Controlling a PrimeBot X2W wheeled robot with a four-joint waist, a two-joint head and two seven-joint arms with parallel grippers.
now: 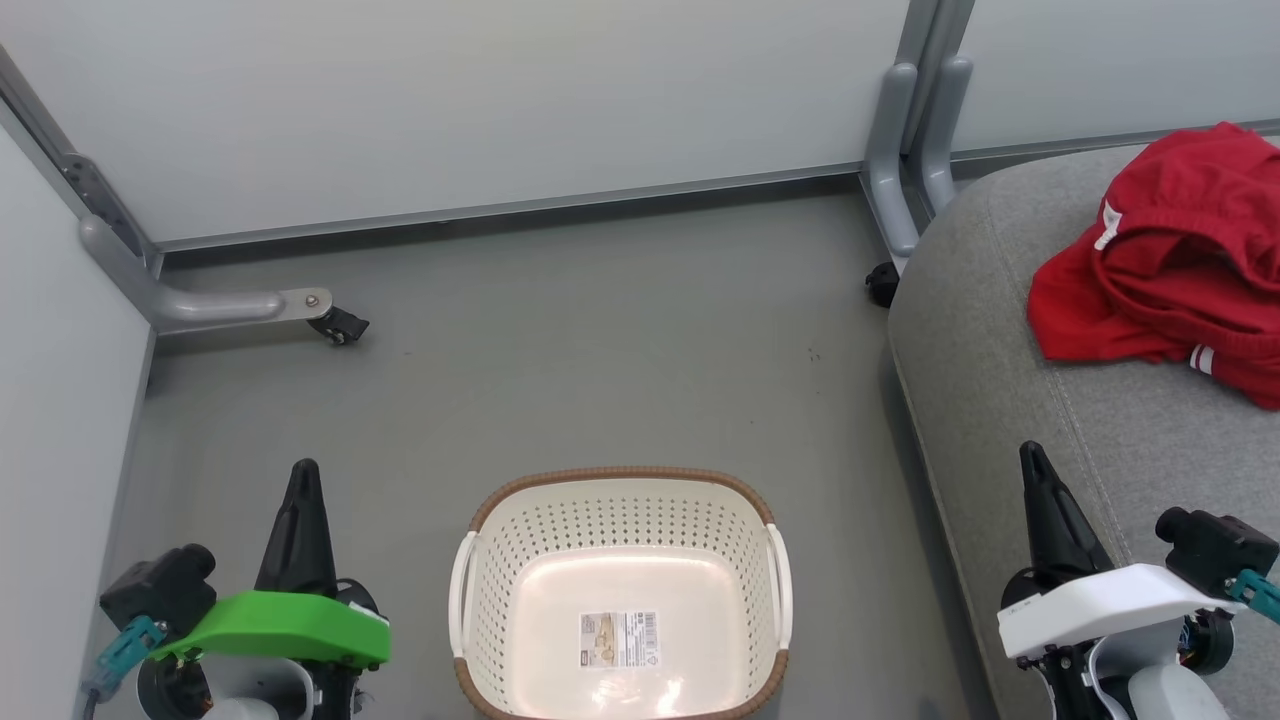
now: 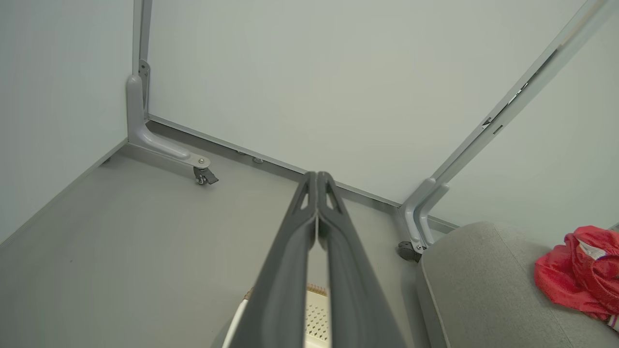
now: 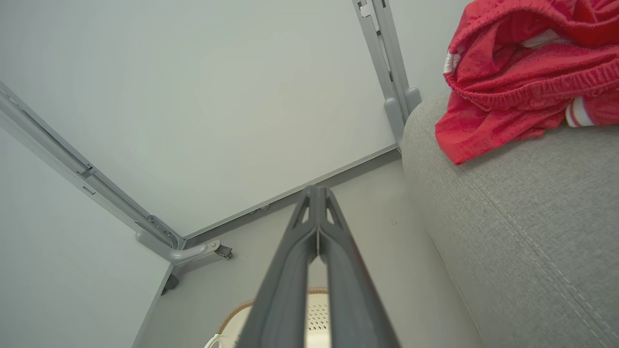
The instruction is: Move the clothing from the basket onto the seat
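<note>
Clothing (image 1: 1170,270) is lying on the seat (image 1: 980,350), at two o'clock from the basket (image 1: 620,472). Left fingers (image 1: 300,530) and right fingers (image 1: 1050,520) are pressing together, gripping nothing.

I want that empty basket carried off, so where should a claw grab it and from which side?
Probably the right white handle of the basket, approached from above: it stands upright along the open rim, thin enough to pinch. The right claw is on that side; it's shut, so open it first.
</note>
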